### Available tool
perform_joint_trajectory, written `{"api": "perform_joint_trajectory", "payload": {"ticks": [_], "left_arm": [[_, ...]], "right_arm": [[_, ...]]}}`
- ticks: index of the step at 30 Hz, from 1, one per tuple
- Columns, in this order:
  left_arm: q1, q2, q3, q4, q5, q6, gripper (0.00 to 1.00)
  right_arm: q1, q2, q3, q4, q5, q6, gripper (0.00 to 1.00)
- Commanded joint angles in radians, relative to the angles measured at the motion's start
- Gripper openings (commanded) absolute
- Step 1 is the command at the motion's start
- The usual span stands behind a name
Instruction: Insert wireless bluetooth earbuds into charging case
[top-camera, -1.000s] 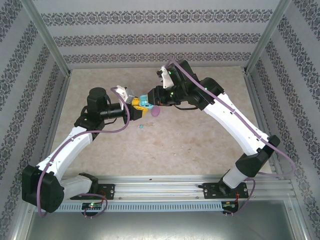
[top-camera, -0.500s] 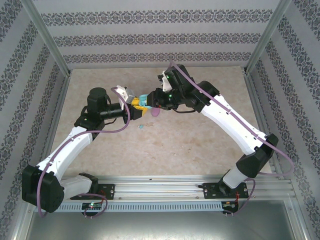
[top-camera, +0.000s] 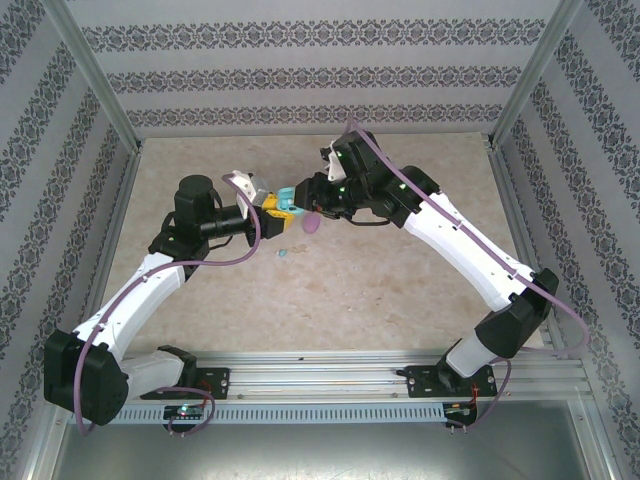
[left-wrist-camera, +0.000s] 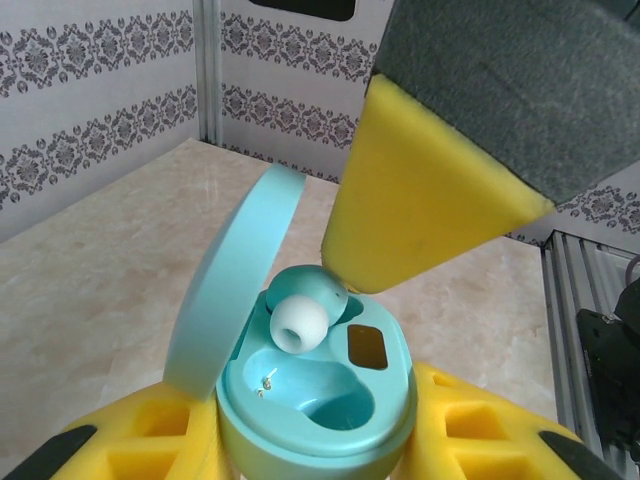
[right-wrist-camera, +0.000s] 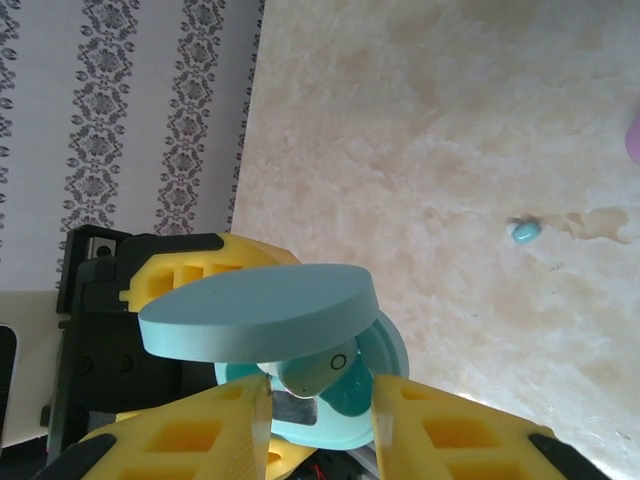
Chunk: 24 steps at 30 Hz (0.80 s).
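Observation:
My left gripper (top-camera: 270, 209) is shut on a light blue charging case (left-wrist-camera: 330, 410), its yellow fingers (left-wrist-camera: 480, 430) pressed against both sides. The hinged lid (left-wrist-camera: 225, 290) stands open. One light blue earbud (left-wrist-camera: 305, 305) lies tilted over the far socket with its white tip up, and the near socket is bare. My right gripper (right-wrist-camera: 320, 400) hangs just above the case, open. Its fingers (right-wrist-camera: 440, 430) straddle the earbud (right-wrist-camera: 315, 368), with a gap on one side. Another light blue earbud (top-camera: 283, 252) lies loose on the table.
A pink-purple oval case (top-camera: 312, 222) lies on the beige table (top-camera: 380, 280) just right of the two grippers. Patterned walls and metal frame posts enclose the table on three sides. The arms' rail runs along the near edge.
The right gripper's jaws have spread a little around the earbud, which now rests on the case. The right wrist has shifted slightly. The left arm has held still.

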Motion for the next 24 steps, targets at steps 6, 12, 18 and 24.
{"api": "perform_joint_trajectory", "payload": {"ticks": [6, 12, 18, 24], "left_arm": [[-0.027, -0.024, 0.006, 0.033, 0.026, 0.035, 0.06], [-0.033, -0.029, 0.005, 0.039, 0.000, 0.050, 0.06], [-0.039, -0.034, 0.006, 0.038, -0.014, 0.056, 0.06], [-0.043, -0.041, 0.006, 0.021, -0.029, 0.069, 0.06]], "right_arm": [[-0.009, 0.013, 0.017, 0.011, 0.019, -0.007, 0.32], [-0.004, 0.027, 0.033, -0.020, 0.032, -0.026, 0.32], [0.006, 0.035, 0.033, -0.007, 0.025, -0.028, 0.31], [0.014, 0.029, 0.033, 0.023, 0.022, -0.041, 0.25]]}}
